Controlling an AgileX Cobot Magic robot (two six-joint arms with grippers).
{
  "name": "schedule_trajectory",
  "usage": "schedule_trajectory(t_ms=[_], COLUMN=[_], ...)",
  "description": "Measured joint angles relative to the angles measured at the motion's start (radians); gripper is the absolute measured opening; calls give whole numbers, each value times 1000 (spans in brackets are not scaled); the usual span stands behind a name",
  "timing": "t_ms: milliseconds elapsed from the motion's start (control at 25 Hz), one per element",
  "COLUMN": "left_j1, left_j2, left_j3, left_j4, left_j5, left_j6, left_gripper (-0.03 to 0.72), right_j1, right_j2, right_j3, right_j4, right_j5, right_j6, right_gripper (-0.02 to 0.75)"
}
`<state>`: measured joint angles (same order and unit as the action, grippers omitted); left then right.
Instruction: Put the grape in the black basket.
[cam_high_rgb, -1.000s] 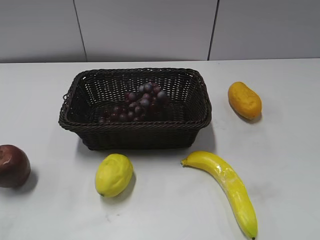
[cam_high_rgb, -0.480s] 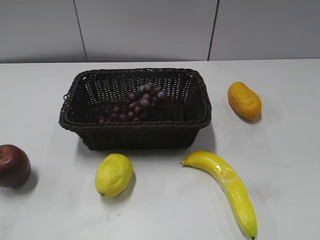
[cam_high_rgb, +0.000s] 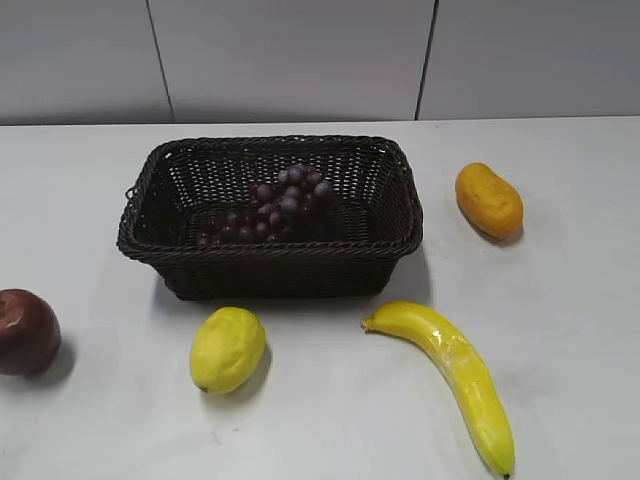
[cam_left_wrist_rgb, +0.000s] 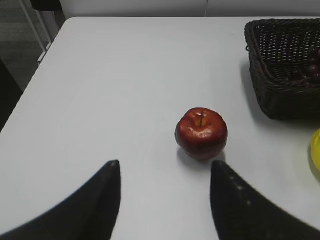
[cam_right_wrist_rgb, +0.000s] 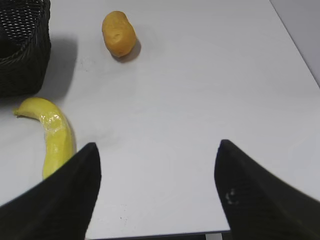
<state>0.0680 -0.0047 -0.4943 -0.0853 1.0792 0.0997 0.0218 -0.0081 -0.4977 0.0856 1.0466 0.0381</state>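
Left fingers (cam_left_wrist_rgb: 95, 200) spread wide, holding nothing, hovering over bare worktop (cam_left_wrist_rgb: 115, 90). Right fingers (cam_right_wrist_rgb: 70, 195) likewise wide apart and empty, over the worktop's near edge. Just ahead of the left fingers, a red apple (cam_left_wrist_rgb: 201, 133); further ahead and to their right, the black basket (cam_left_wrist_rgb: 280, 85). Ahead-left of the right fingers, a banana (cam_right_wrist_rgb: 52, 137), and well beyond it an orange, mango-like fruit (cam_right_wrist_rgb: 118, 33). In the exterior view, neither arm visible; a lemon (cam_high_rgb: 228, 349) just in front of the basket's near wall. The grape (cam_high_rgb: 272, 211) lying inside the basket, on its floor, well apart from both sets of fingers. Judged from this: placing step done, task apparently complete. Next move likely calling for no grasp, only keeping clear of the basket.
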Motion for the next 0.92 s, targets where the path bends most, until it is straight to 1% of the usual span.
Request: schedule_trajectory(t_ms=[920], left_j1=[0], left_j2=[0], left_j3=[0], left_j4=[0], left_j5=[0], left_j6=[0], left_gripper=[539], right_j1=[0], right_j2=[0], right_j3=[0], right_j4=[0], right_j5=[0], right_j6=[0], right_gripper=[538])
